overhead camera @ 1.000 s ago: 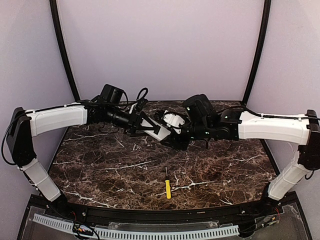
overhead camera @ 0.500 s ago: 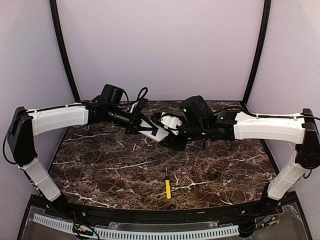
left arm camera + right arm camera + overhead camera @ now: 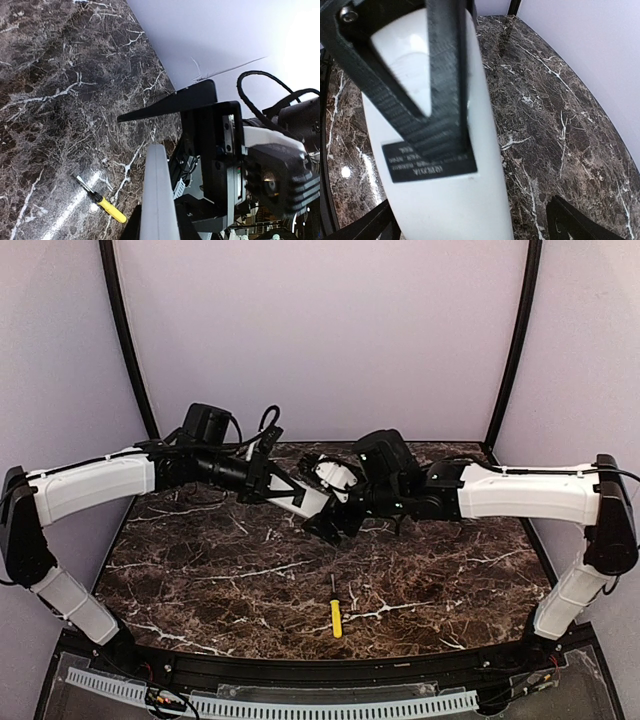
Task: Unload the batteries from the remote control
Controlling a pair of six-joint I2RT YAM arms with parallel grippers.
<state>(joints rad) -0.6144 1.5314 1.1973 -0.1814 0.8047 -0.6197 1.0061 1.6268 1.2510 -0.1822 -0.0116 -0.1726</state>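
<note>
**Handover of the remote in mid-air, above the far centre of the worktop.** The remote control, a flat white bar, was held clear of the surface by the left end effector. This was clamped narrow across the bar's width, with one black finger lying over the face that carried a dark label. The right end effector stood wide, with its fingers well apart on either side of the bar's free end and touching nothing. No batteries were visible in any view, and the pictures did not show whether the compartment was open.

The step in hand was judged to be a regrasp so that one arm could steady the body while the other worked at the cells. It would be done well if the right fingers closed squarely on the long edges, away from the label face. The left grip should give way only once the second hold was firm. The compartment side should stay turned toward the surface, so that a freed cell would drop a short way rather than roll off.

**Setting.** Plain pale lilac walls enclosed the cell, crossed by two curved black frame tubes. The worktop was dark brown marble with white veins, glossy enough to show glare. On it, near centre, lay a yellow-handled screwdriver, well apart from both arms.
</note>
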